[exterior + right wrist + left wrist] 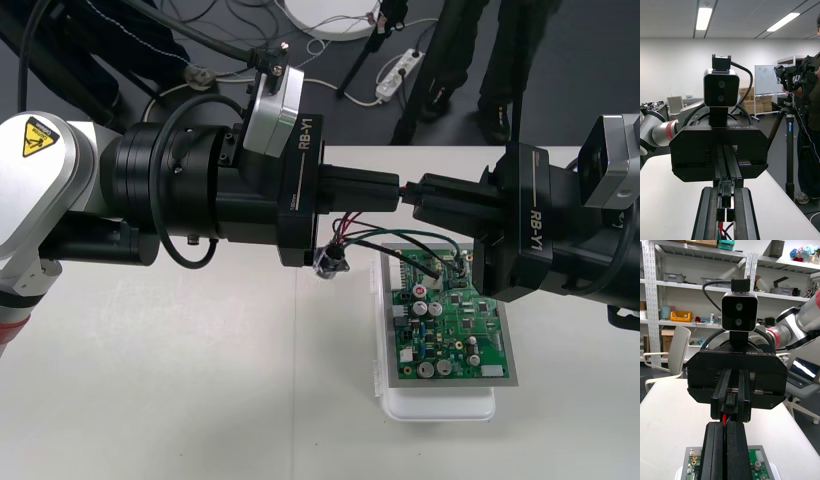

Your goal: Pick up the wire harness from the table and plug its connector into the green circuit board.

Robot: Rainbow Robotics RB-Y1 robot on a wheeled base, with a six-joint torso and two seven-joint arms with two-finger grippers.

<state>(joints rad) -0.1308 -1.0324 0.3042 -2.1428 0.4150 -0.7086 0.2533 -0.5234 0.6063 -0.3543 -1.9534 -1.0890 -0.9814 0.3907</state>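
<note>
L gripper [397, 188] and R gripper [413, 190] are meeting tip to tip above the far edge of the green board [455, 322], both clamping the wire harness [420, 237]; no gap betw. them. Wires are looping over the board's far part, and the socket [330, 263] is hanging just beside its far-L corner, obstructing approach there. Board's near half is lying open from above. Table [150, 400] on L and near sides is offering free passage.

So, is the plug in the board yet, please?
Out: the plug is held between the left gripper and right gripper, above the board.
</note>
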